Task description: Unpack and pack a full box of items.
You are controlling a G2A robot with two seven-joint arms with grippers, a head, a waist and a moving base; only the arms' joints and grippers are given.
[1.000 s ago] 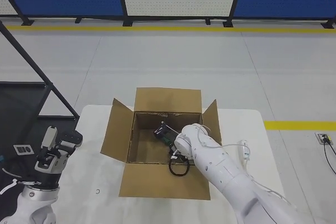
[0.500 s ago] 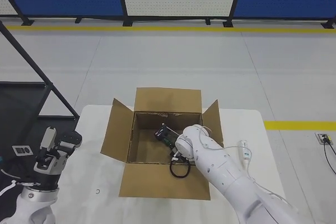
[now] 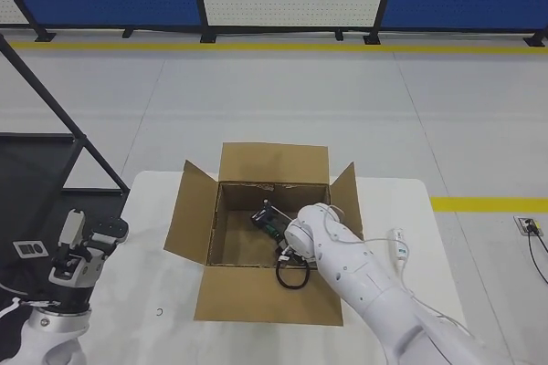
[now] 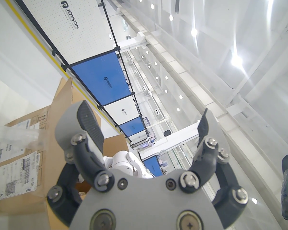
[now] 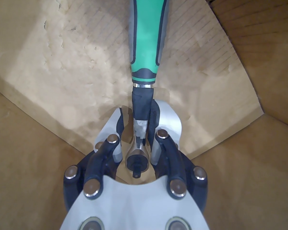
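The right gripper (image 5: 138,117) is hanging inside the cardboard box (image 3: 274,164), its jaws closing around the shank of the green-handled ratchet wrench (image 5: 146,32). The left gripper (image 4: 146,120) is hovering by the surface (image 3: 146,274) edge, jaws released. Whether this is unpacking or packing is looking undecidable, as the arm is hiding much of the box's inside.
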